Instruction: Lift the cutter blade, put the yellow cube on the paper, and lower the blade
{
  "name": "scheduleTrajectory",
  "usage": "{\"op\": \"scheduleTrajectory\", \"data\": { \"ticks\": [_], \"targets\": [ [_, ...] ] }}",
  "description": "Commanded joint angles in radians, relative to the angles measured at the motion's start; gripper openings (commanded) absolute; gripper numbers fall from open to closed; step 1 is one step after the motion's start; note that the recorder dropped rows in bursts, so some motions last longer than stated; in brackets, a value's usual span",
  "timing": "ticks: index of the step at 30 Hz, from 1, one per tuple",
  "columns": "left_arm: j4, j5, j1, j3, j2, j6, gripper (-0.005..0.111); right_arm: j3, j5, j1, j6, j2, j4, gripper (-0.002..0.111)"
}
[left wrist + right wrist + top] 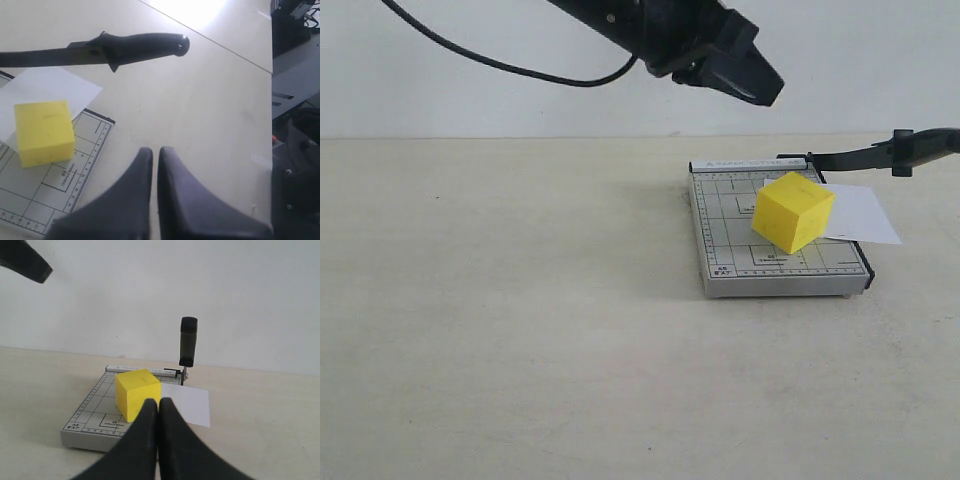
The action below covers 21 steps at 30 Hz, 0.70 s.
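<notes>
The yellow cube (pixel 793 211) sits on the grey gridded base (pixel 728 250), partly over the white paper (pixel 861 214), which sticks out past the base's right edge. The cutter blade (pixel 920 148) is raised, its black handle (pixel 188 339) standing up free, with nothing gripping it. My left gripper (pixel 767 90) hangs shut and empty above the base; in its wrist view the tips (pixel 155 151) meet over bare table beside the cube (pixel 44 131) and paper (pixel 47 89). My right gripper (pixel 159 402) is shut and empty, held level well above the table in front of the cube (pixel 136 390).
The pale table (pixel 500 320) spreads wide to the left and front of the base. A black cable (pixel 480 55) trails from the left arm. Dark equipment (pixel 297 125) stands beyond the table edge in the left wrist view.
</notes>
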Motion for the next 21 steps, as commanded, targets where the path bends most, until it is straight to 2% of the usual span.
{"op": "scheduleTrajectory", "data": {
  "ticks": [1,3,5,10,13,14,18,21],
  "targets": [
    [0.013,-0.008,0.025,0.014,-0.067,-0.04,0.004,0.0,-0.008,0.002,0.0,-0.006,0.002,0.0],
    [0.016,-0.022,0.044,0.049,-0.104,-0.042,0.004,0.0,-0.008,0.002,0.0,-0.006,0.002,0.0],
    [0.05,-0.076,0.067,0.135,-0.175,-0.031,0.004,0.0,-0.008,0.002,0.0,-0.006,0.002,0.0],
    [0.034,-0.309,0.126,0.475,-0.434,0.057,0.004,0.0,-0.008,0.002,0.0,-0.006,0.002,0.0],
    [0.006,-0.411,0.126,0.614,-0.544,0.103,0.004,0.0,-0.008,0.002,0.0,-0.006,0.002,0.0],
    [-0.025,-0.457,0.126,0.708,-0.622,0.133,0.004,0.0,-0.008,0.002,0.0,-0.006,0.002,0.0],
    [-0.027,-0.509,0.126,0.93,-0.84,0.138,0.004,0.0,-0.008,0.002,0.0,-0.006,0.002,0.0],
    [-0.037,-0.545,0.126,1.044,-0.971,0.138,0.004,0.0,-0.008,0.002,0.0,-0.006,0.002,0.0]
  ]
}}
